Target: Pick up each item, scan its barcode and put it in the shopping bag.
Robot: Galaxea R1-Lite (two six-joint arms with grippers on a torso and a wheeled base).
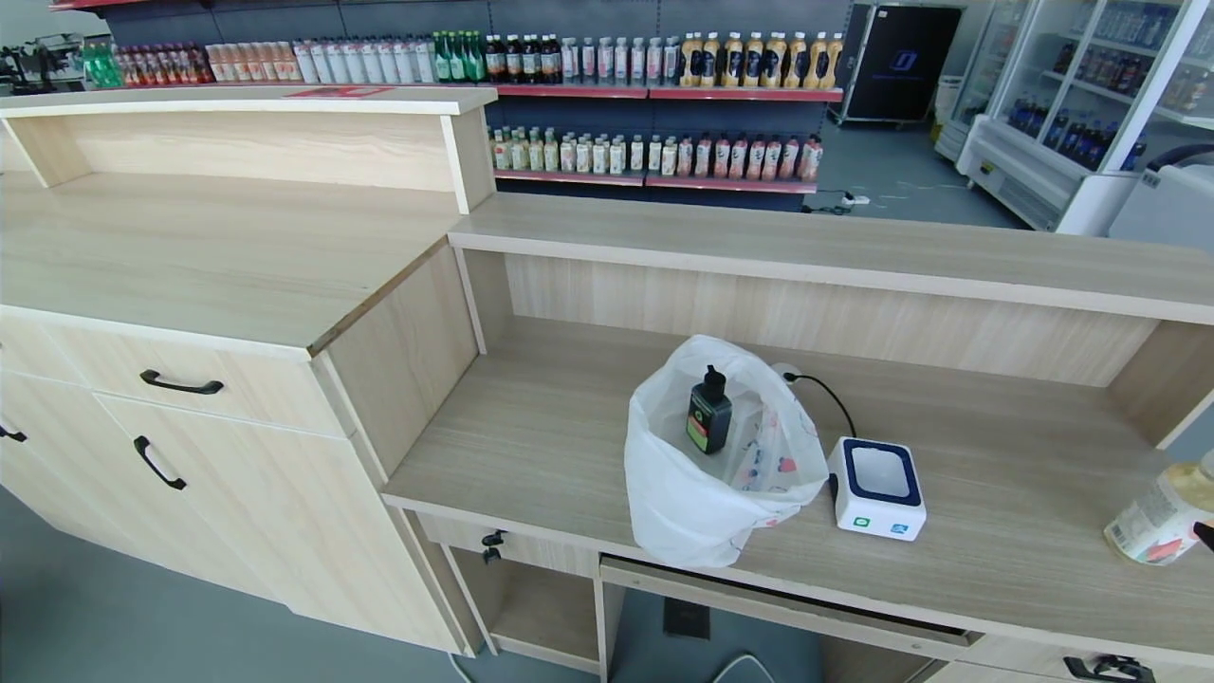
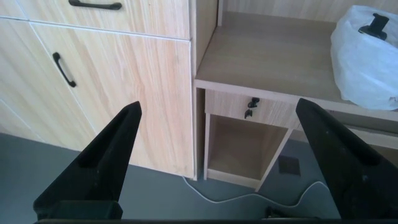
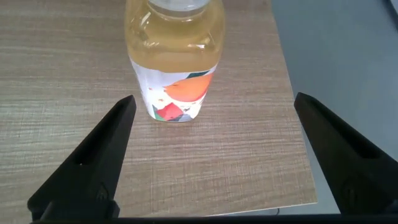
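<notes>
right wrist view: right gripper (image 3: 212, 98) agape at juice bottle (image 3: 175, 68); left gripper (image 2: 218, 102) agape, empty.

Your left claw (image 2: 219, 103) is spread wide, its two dark fingers (image 2: 93, 168) standing far apart and tapering to blunt tips. Its wrist is held high and angled forward and downward. Your right claw (image 3: 216, 97) is parted just as widely, its fingers (image 3: 87, 168) equally splayed, and its wrist tilts steeply downward. At the head view's right edge, low down, one dark fingertip (image 1: 1204, 534) of the right claw pokes in
</notes>
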